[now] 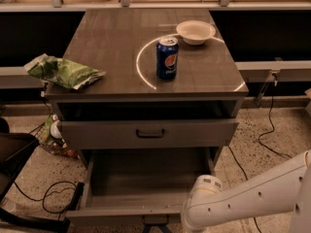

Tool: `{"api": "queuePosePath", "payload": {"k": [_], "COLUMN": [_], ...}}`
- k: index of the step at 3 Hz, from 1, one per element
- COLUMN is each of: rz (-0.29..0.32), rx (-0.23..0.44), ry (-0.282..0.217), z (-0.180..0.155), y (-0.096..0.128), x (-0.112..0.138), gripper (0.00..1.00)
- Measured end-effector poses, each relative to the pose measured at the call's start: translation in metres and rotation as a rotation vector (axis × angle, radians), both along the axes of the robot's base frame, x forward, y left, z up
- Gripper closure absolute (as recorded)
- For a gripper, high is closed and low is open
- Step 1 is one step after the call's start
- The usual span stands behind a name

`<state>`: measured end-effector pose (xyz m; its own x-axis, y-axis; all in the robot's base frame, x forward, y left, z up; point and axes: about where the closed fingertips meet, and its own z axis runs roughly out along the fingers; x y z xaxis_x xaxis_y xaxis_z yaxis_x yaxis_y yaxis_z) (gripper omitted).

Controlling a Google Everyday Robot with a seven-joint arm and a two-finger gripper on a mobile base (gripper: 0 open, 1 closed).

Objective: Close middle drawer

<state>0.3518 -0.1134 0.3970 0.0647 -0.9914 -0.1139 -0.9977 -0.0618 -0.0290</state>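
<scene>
The middle drawer (146, 178) is the lower grey drawer of the cabinet. It stands pulled far out towards me, with a bare grey floor and its flat front (116, 215) at the bottom of the view. My white arm (243, 198) reaches in from the lower right, with its wrist over the drawer's front right corner. My gripper (154, 225) is out of sight below the bottom edge.
The upper grey drawer (149, 133) with a dark handle is slightly out. On the cabinet top are a blue soda can (166, 58), a white bowl (195, 32) and a green chip bag (62, 72). Cables (48, 198) lie on the floor on both sides.
</scene>
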Motion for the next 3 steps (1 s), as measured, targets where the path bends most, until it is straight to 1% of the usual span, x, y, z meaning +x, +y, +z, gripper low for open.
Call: {"api": "queuePosePath", "payload": {"k": [1, 2, 3], "rz": [0.023, 0.084, 0.084], "rx": [-0.001, -0.005, -0.005], "ry": [-0.022, -0.079, -0.079], "z": [0.001, 0.003, 0.003], "y": [0.008, 0.032, 0.032], "x": [0.014, 0.055, 0.055], "gripper": [1.00, 1.00, 1.00]}}
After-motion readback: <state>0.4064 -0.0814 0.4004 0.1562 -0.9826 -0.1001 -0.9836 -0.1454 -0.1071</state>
